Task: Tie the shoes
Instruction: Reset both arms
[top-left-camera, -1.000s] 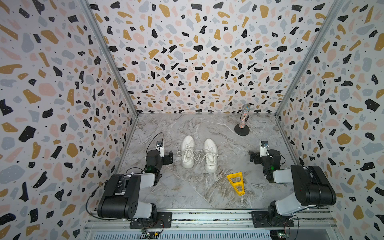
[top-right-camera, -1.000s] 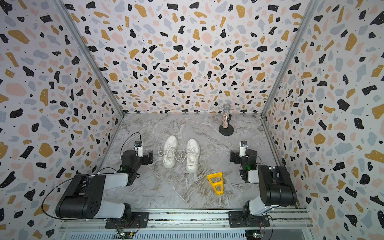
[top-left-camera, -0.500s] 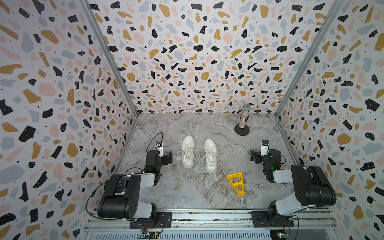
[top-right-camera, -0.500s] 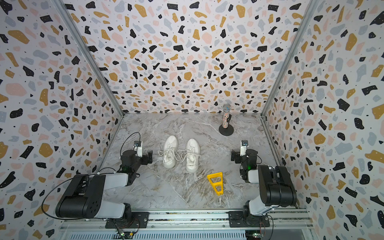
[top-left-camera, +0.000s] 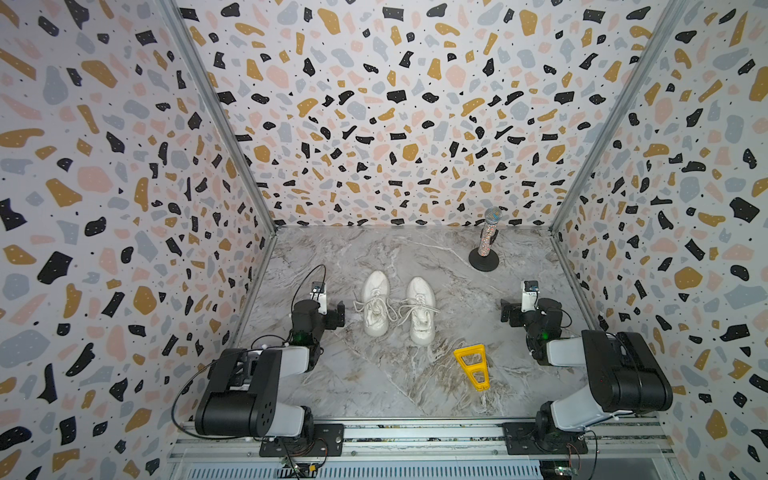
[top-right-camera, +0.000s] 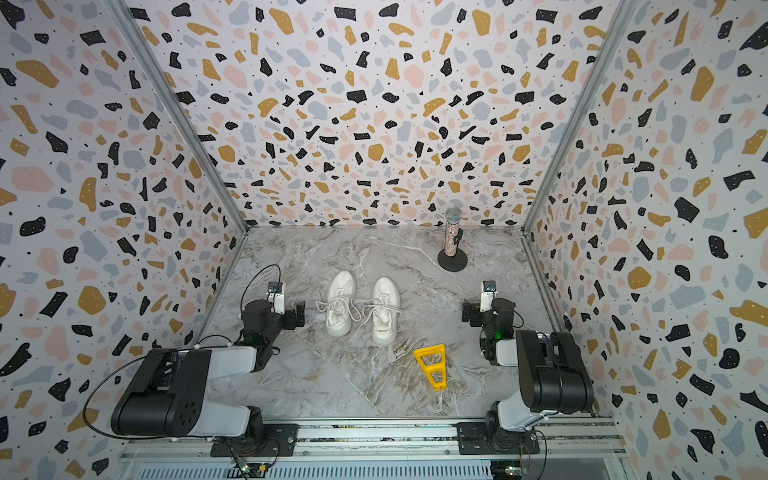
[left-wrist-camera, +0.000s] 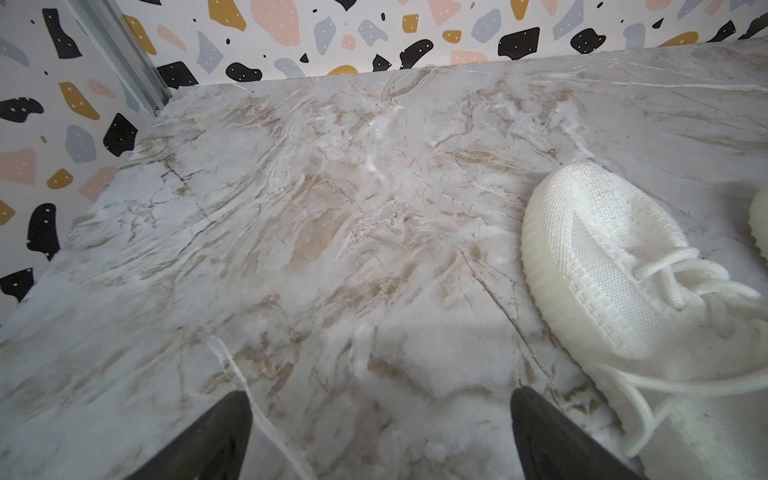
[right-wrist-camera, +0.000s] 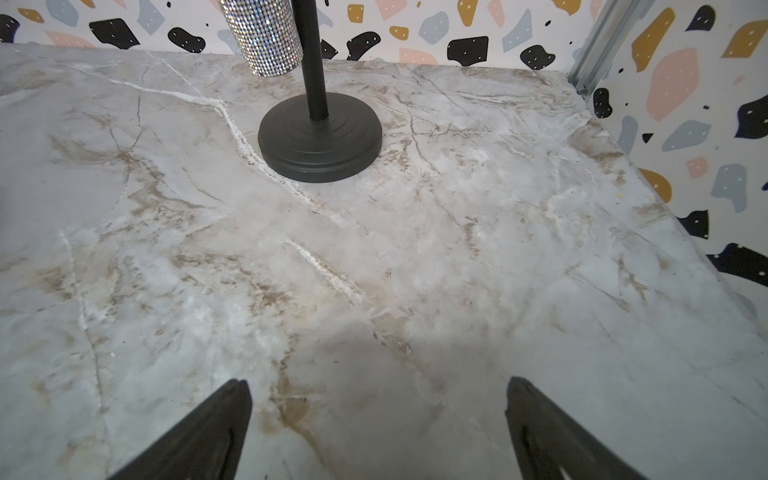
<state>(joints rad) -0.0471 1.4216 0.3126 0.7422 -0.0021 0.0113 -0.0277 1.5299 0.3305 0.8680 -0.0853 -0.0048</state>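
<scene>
Left arm (top-left-camera: 307, 328): folded low at the 9 o'clock side of the marble-patterned surface (top-left-camera: 374, 386), its wrist aimed toward 12 o'clock, the back wall.
Left jaws: spread wide and holding nothing. In the left wrist view only bare surface lies between them.
Near sneaker (top-left-camera: 375, 303): white, at 3 o'clock of the left jaws, just beside them but not touching. The left wrist view shows its knit toe (left-wrist-camera: 602, 257) outside the gap between the jaws.
Far sneaker (top-left-camera: 422, 309): at 3 o'clock of the near one, just beside it with the soles apart. Both stand upright on their soles mid-surface in both top views.
Heading: toes at 12 o'clock, heels at 6 o'clock. The long axes run 12 to 6, nearly parallel.
Laces (top-left-camera: 386, 307): white loops splay off each tongue and into the gap between the pair. Whether they are knotted cannot be told.
Yellow triangular tool (top-left-camera: 471, 365): flat on the surface at 5 o'clock of the far sneaker, near it but apart, with its narrow end toward 6 o'clock.
Microphone (top-left-camera: 488, 232): glittery and upright on a black round stand (top-left-camera: 483, 262), at 1 o'clock of the pair, near the back wall.
Right arm (top-left-camera: 615, 374): folded at the 3 o'clock side.
Right jaws: spread wide and empty, with bare surface between them. The sneakers lie at their 9 o'clock, well apart, and the stand at 11 o'clock.
</scene>
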